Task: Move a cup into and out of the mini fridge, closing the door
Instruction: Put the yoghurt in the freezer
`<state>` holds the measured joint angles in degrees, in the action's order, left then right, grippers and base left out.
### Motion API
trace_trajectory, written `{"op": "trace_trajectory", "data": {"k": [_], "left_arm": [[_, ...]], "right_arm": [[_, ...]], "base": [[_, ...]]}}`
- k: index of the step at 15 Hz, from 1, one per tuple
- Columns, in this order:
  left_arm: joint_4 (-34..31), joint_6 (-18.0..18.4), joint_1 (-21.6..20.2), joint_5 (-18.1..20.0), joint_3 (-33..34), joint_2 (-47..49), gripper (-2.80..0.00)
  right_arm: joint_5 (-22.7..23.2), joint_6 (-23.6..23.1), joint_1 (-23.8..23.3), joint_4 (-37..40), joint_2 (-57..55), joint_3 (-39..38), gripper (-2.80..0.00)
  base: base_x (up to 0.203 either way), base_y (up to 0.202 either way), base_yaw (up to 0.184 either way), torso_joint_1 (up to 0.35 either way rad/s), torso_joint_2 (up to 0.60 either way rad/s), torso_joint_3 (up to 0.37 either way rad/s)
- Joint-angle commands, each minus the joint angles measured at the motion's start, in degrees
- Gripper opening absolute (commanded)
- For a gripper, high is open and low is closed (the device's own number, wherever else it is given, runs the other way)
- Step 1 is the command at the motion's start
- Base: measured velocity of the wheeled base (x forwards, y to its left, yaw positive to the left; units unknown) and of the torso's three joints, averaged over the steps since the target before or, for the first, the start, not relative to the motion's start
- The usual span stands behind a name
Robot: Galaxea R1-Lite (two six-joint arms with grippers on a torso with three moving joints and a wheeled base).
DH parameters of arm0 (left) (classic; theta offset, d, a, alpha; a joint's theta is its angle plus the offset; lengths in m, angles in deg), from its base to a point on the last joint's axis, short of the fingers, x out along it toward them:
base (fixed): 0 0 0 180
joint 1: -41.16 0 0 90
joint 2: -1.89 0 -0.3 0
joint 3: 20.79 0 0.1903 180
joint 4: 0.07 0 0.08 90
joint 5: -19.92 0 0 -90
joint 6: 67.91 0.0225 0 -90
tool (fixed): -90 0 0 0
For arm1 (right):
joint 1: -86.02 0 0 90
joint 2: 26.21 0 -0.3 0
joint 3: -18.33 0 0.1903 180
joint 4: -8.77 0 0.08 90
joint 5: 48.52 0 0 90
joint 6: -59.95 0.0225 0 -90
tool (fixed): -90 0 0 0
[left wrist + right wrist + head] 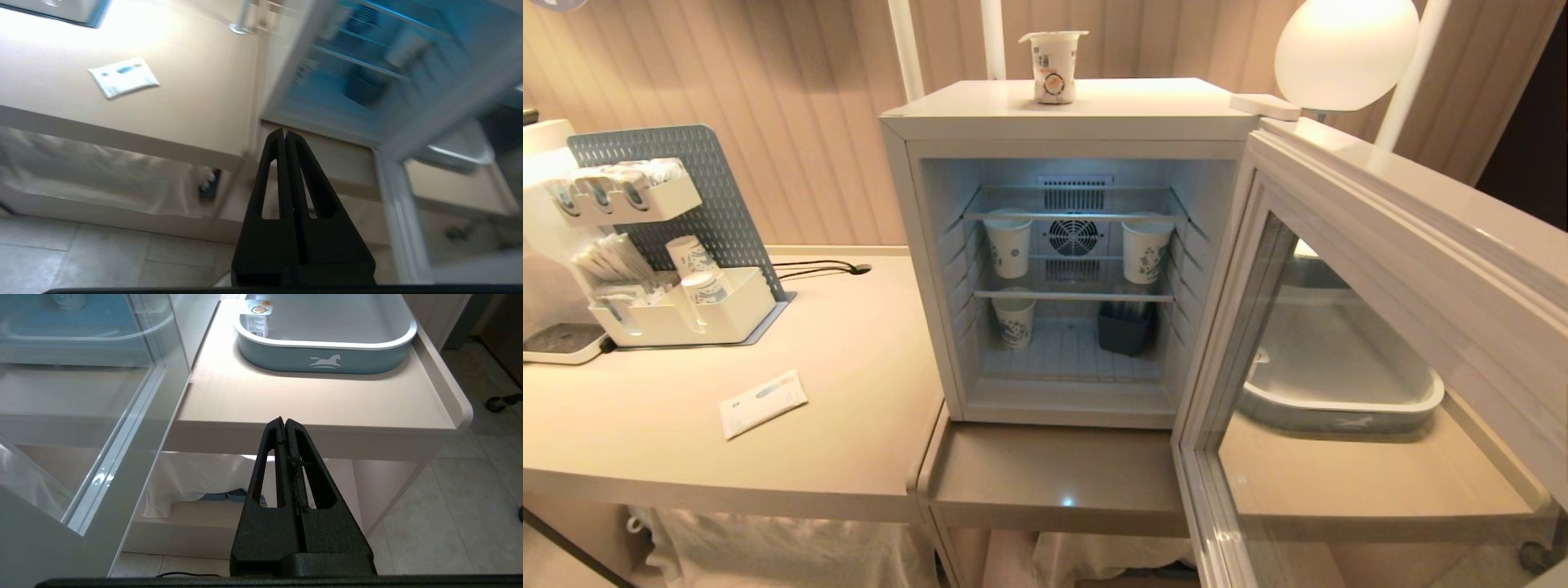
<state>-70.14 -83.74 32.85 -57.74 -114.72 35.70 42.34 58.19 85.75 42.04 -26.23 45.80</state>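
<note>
the cup (1054, 65) stands upright on top of the mini fridge (980, 114), nearer the front edge, and nothing is touching it. the door (1380, 269) is swung wide open to the right side, so you can see right inside. in there, two paper cups (1009, 245) sit on the lower glass shelf, one on each side of the round fan (1072, 236). lower down there is another paper cup and a small dark box (1125, 328). the left pincer (284, 131) is closed tight with nothing in it, and it hangs low in front of the bench (196, 102) and the open fridge, out past the bench edge. the right pincer (284, 419) is closed and empty too, held low in front of the bench on the other side of the door. on that bench is a blue tray (327, 359) with a tiny cup (256, 318) in its corner. a flat white packet (762, 402) lies on the bench to the left of the fridge.
</note>
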Motion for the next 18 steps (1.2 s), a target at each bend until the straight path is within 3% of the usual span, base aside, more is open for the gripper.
{"op": "trace_trajectory", "data": {"k": [1, 4, 7, 10, 11, 13, 15, 18], "left_arm": [[-13.3, -1.1, 5.2, 0.3, -8.3, -7.1, -2.80], [-23.0, -1.6, 7.1, 0.2, -10.3, -17.4, -2.80], [-30.5, -1.6, 7.3, -2.5, -10.2, -24.3, -2.80], [-31.5, 2.8, 7.9, -4.4, -2.8, -32.2, -2.80], [-31.8, 2.8, 7.9, -7.3, 0.9, -33.0, -2.80], [-26.1, -0.8, 7.9, -11.7, 8.6, -33.5, -2.80], [-13.0, -2.3, 8.0, -17.5, 20.5, -33.6, -2.80], [15.3, 3.4, 8.0, -22.8, 46.2, -33.7, -2.80]], "right_arm": [[0.0, 0.0, -0.1, -0.1, 0.0, -0.1, -2.80], [0.0, 0.1, 0.0, -0.2, 0.0, -0.1, -2.80], [0.0, 0.2, 0.0, -0.2, 0.0, -0.1, -2.80], [0.0, 0.3, 0.0, -0.1, 0.0, -0.1, -2.80], [0.0, 0.3, -0.1, -0.1, 0.0, -0.1, -2.80], [0.0, 0.3, 0.0, -0.1, 0.0, -0.1, -2.80], [0.0, 0.3, 0.0, -0.1, 0.0, -0.1, -2.80], [0.0, 0.3, 0.0, -0.1, 0.0, -0.1, -2.80]], "base": [[0.000, 0.000, 0.000, 0.000, 0.00, 0.000], [0.000, 0.000, 0.000, 0.000, 0.00, 0.000], [0.000, 0.000, 0.000, 0.000, 0.00, 0.000], [0.000, 0.000, 0.000, 0.000, 0.00, 0.000], [0.000, 0.000, 0.000, 0.000, 0.00, 0.000], [0.000, 0.000, 0.000, 0.000, 0.00, 0.000], [0.000, 0.000, 0.000, 0.000, 0.00, 0.000], [0.000, 0.000, 0.000, 0.000, 0.00, 0.000]]}}
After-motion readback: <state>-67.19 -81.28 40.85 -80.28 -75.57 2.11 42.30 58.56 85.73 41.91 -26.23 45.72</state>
